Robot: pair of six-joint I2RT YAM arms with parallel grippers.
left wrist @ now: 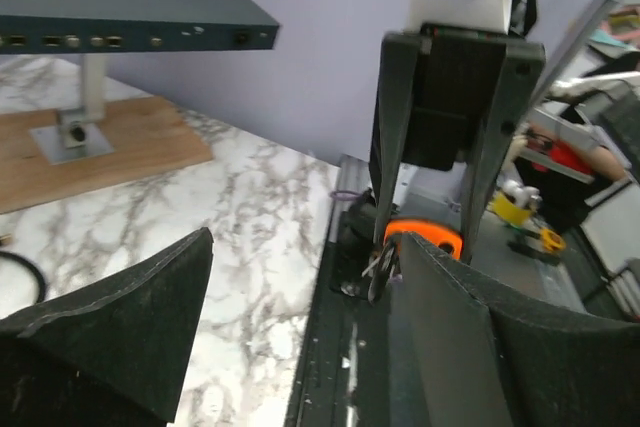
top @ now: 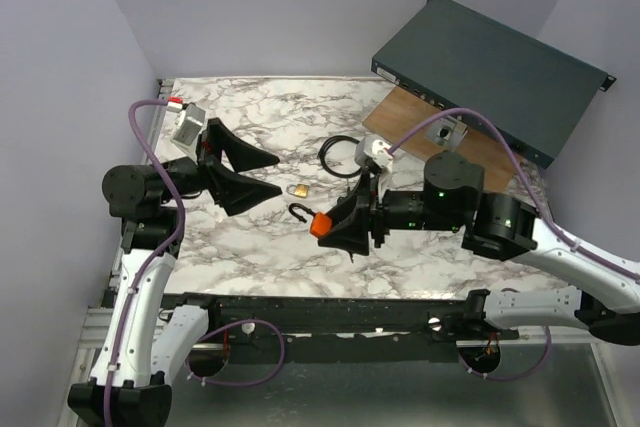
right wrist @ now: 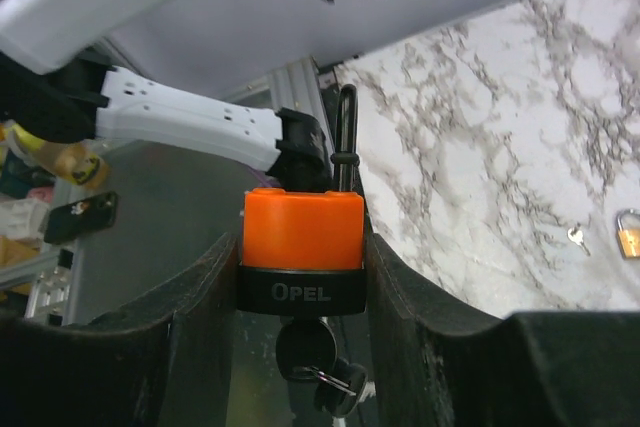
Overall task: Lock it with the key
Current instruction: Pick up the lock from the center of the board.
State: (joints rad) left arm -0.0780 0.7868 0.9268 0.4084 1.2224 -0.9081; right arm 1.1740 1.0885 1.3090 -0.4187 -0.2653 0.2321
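**Q:** Above the middle of the marble-patterned worktop (top: 250,247), toward its near edge, what is shown?

**A:** An orange-bodied, black-banded padlock (right wrist: 303,237) is held clear of the surface. It is clamped across its flat sides between the black wedge-shaped fingers of the right gripper (top: 335,222). Its black-coated shackle (right wrist: 346,132) is raised and unlatched, and is pointed toward the worktop's left edge. A small bunch of metal keys (right wrist: 318,372) is seen under the base; one appears to be seated in the keyway.

**Q:** And the left gripper (top: 278,175)?

**A:** It is spread wide and nothing is held in it. It is levelled at the shackle end, near it but apart.

**Q:** How is the step best carried out?

**A:** It is judged that the shackle's free leg should first be lined up over its hole, then pressed straight along the body's axis. A sideways push would likely be turned into slip, since the plastic shell looks smooth and the fingers rigid. A firm clamp is called for throughout, and the key is best turned only afterwards.

**Q:** What else is figured?

**A:** A small brass padlock (top: 298,190) and a tiny loose key (right wrist: 577,237) are shown lying flat near the worktop's centre.
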